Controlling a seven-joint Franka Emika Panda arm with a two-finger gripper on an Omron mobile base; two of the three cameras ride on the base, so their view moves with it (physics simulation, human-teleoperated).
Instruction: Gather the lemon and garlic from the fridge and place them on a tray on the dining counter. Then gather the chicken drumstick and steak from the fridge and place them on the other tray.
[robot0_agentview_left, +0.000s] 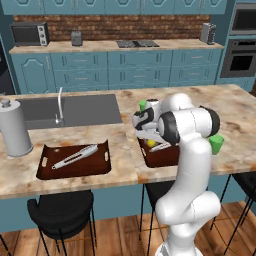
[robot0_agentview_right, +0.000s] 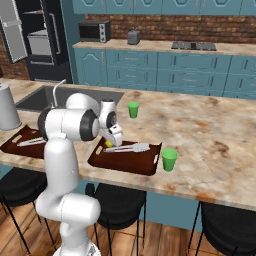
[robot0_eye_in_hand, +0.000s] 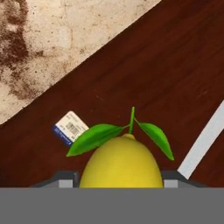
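Two trays sit on the dining counter (robot0_agentview_left: 235, 107), and my gripper (robot0_eye_in_hand: 119, 183) is down over the right-hand tray (robot0_agentview_right: 145, 162) with the lemon (robot0_eye_in_hand: 121, 162) between my fingertips (robot0_eye_in_hand: 64, 180). My jaws flank the fruit on both sides; whether they are squeezing it or have let go I cannot tell.

Biggest risk, as I judge it: the lemon is smooth, waxy and egg-shaped, so once free it could roll across the flat dark wood-grain tray floor, toward the pale metal tongs (robot0_agentview_right: 126, 147) at about two o'clock in the hand view. If I lift away crooked, a fingertip could nudge it. The tray's raised rim should stop a slow roll, not a flick.

Two glossy green leaves spring from the stem at twelve o'clock, and a small white barcode sticker (robot0_eye_in_hand: 70, 127) lies at ten o'clock on the wood. Beyond the tray edge, the counter is speckled beige stone. A green cup (robot0_agentview_right: 169, 159) stands just beside the tray; my elbow should keep clear of it.
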